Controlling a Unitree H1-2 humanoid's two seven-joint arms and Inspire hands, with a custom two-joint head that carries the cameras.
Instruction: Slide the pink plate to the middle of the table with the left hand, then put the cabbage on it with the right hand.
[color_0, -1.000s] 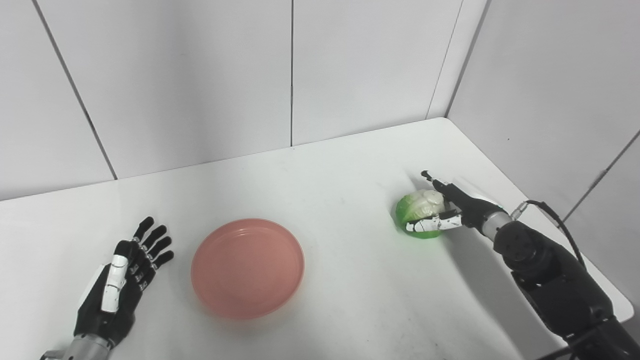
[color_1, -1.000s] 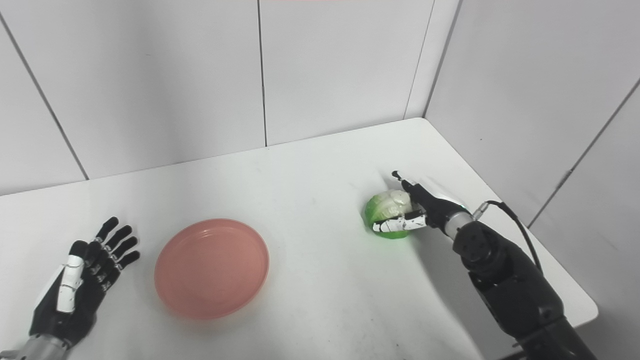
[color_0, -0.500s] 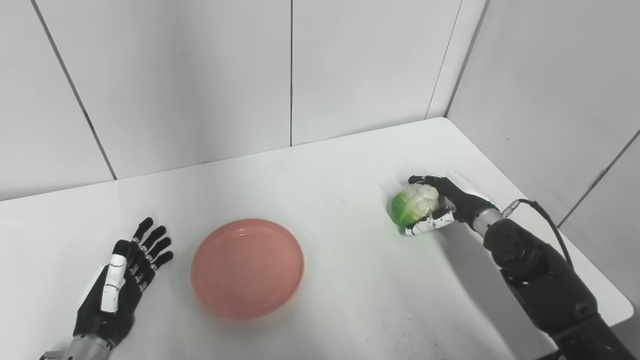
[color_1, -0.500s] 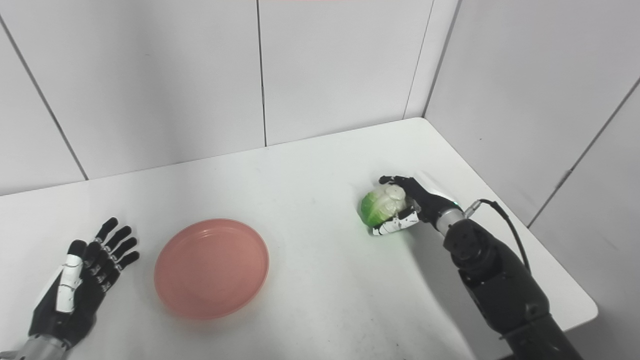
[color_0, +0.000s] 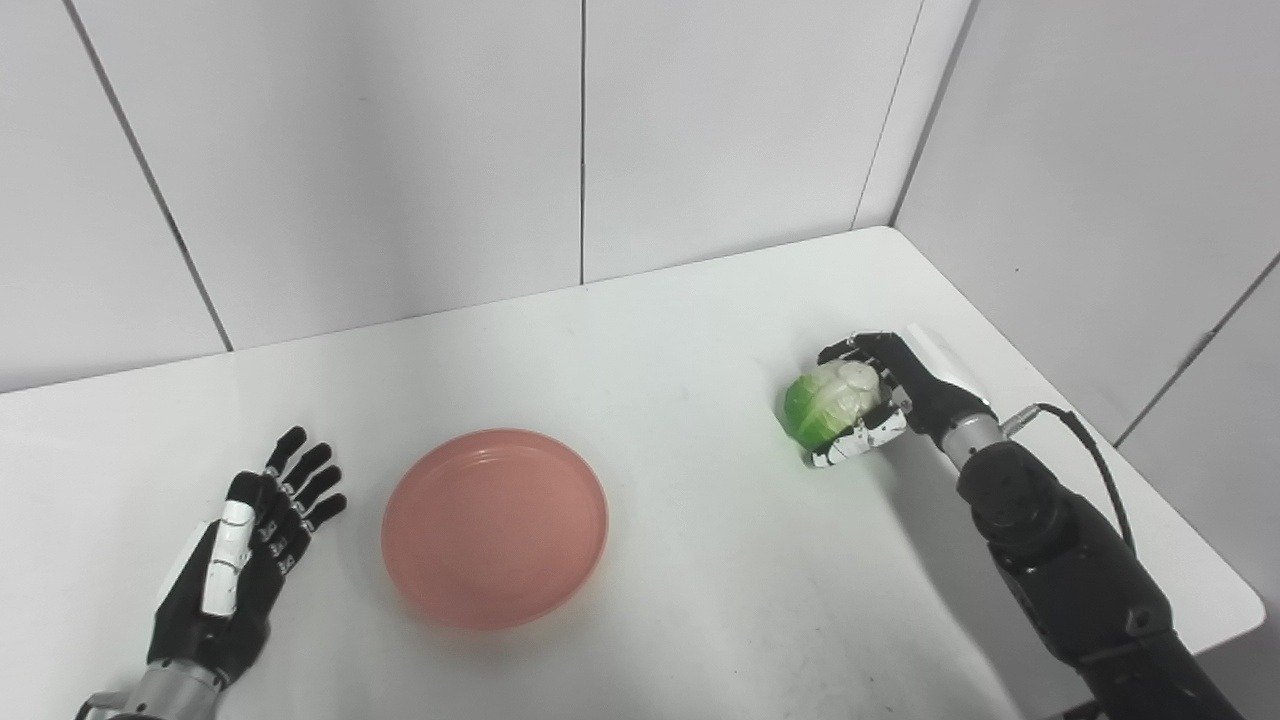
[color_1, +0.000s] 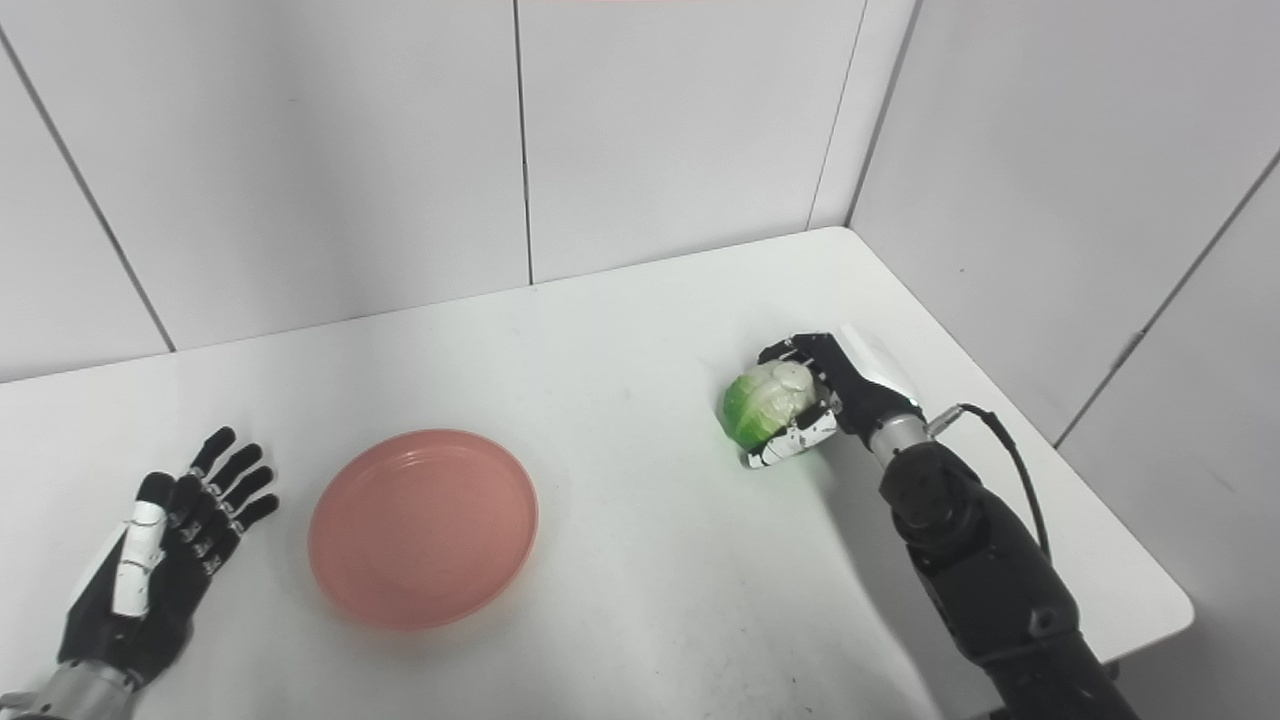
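Pickup step: right hand (color_0: 890, 405) fingers wrapped round cabbage (color_0: 826, 406) at table's right side. Left hand (color_0: 245, 555) idle, fingers spread, beside pink plate (color_0: 495, 527). Next: lift, carry left over plate.

A white counter (color_0: 700, 330) is seen, with a rounded far right corner. It is enclosed behind and on the right by grey wall panels (color_0: 380, 150), which are divided by thin dark seams.
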